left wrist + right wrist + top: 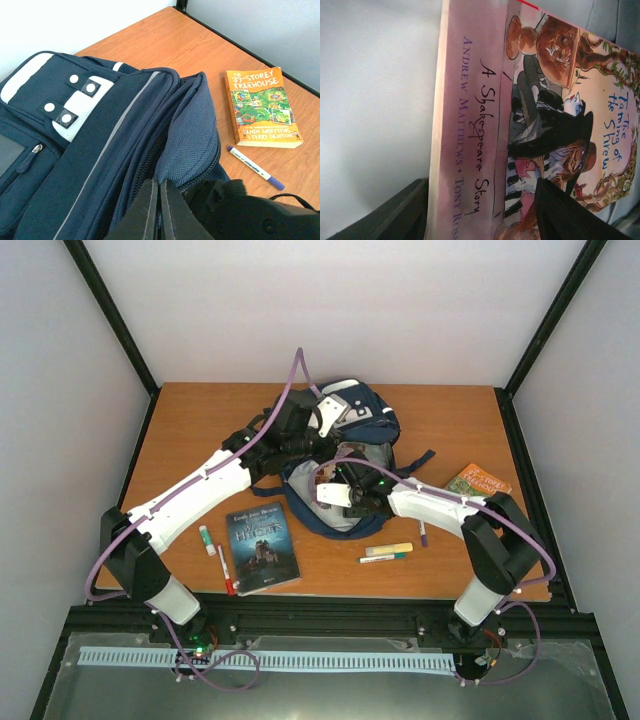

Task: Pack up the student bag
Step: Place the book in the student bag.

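A brown wooden table (200,420) sits inside white walls. The student bag (365,420) lies in the middle of it, on the far side, with its big mouth open.

The left gripper (160,195) is pressed together on the edge of the bag's mouth, pinching the blue cloth to hold it open. The right gripper (345,495) is over the open mouth. Its fingers (565,215) are spread apart. Just past them is a pink book, The Taming of the Shrew (530,115), which looks to be inside the bag. I cannot tell if the fingers touch it.

So I think one book is in, or nearly in. A lot is left to pack. A dark book (262,545) lies to the near left of the bag. The orange 39-Storey Treehouse book (262,107) lies to the bag's right, with a purple pen (255,167) beside it. A yellow highlighter (388,549) and a green pen (385,558) lie near the bag's mouth. A red pen (226,572) and a white stick with a green end (206,539) lie left of the dark book. The bag is not zipped yet.
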You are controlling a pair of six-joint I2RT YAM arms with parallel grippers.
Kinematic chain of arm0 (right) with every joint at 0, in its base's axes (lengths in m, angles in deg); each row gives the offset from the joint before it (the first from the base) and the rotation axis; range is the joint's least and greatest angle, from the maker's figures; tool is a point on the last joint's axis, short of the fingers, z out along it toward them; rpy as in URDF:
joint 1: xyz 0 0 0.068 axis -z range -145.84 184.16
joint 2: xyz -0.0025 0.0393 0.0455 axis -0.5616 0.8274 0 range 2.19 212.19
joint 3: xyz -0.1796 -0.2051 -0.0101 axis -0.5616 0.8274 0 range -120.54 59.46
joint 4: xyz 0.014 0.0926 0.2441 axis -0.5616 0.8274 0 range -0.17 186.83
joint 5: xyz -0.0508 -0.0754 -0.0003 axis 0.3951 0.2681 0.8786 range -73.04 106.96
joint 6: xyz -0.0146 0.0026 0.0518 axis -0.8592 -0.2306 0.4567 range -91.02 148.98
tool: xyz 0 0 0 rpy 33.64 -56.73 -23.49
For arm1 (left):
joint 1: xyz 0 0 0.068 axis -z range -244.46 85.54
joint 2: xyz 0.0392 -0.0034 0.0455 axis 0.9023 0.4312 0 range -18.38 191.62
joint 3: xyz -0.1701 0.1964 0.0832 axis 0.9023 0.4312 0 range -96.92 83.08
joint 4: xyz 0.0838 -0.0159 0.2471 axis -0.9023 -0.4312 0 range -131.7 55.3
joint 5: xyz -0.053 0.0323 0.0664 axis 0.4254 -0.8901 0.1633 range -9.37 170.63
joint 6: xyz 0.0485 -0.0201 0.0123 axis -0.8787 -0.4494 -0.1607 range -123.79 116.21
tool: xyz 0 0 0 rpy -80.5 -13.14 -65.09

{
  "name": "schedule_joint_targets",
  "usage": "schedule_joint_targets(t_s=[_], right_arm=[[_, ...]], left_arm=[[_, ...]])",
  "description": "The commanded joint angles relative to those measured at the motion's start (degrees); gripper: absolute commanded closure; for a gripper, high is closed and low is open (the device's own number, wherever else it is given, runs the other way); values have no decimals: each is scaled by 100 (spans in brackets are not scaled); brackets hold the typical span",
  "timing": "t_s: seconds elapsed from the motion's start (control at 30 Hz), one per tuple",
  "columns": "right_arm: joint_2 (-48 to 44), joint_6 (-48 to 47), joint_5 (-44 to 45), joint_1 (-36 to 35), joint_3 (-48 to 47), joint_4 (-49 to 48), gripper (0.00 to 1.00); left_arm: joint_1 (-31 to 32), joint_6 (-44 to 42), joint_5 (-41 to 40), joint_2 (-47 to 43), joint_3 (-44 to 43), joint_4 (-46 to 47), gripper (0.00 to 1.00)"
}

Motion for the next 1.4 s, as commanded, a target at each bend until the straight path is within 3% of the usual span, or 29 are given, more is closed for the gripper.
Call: schedule_joint_targets(t_s=[0.0, 0.4, 0.67, 0.9, 1.17, 1.37], right_arm=[[256, -147, 795, -56, -137, -724, 44], [510, -1625, 1233, 8, 120, -1909, 71], [718, -2194, 1090, 190, 89, -2371, 78], [399, -1850, 816, 200, 283, -1891, 74], [-1258, -435, -171, 111, 465, -168, 58], [-2368, 282, -719, 269, 856, 903, 55]], left_arm=[[-54, 88, 159, -336, -168, 621, 99], [-56, 102, 309, -349, -169, 602, 99], [-54, 110, 379, -336, -172, 597, 99], [-54, 126, 384, -268, -165, 591, 99], [-54, 287, 443, 35, -169, 777, 99], [-54, 319, 342, 489, -313, 589, 99]])
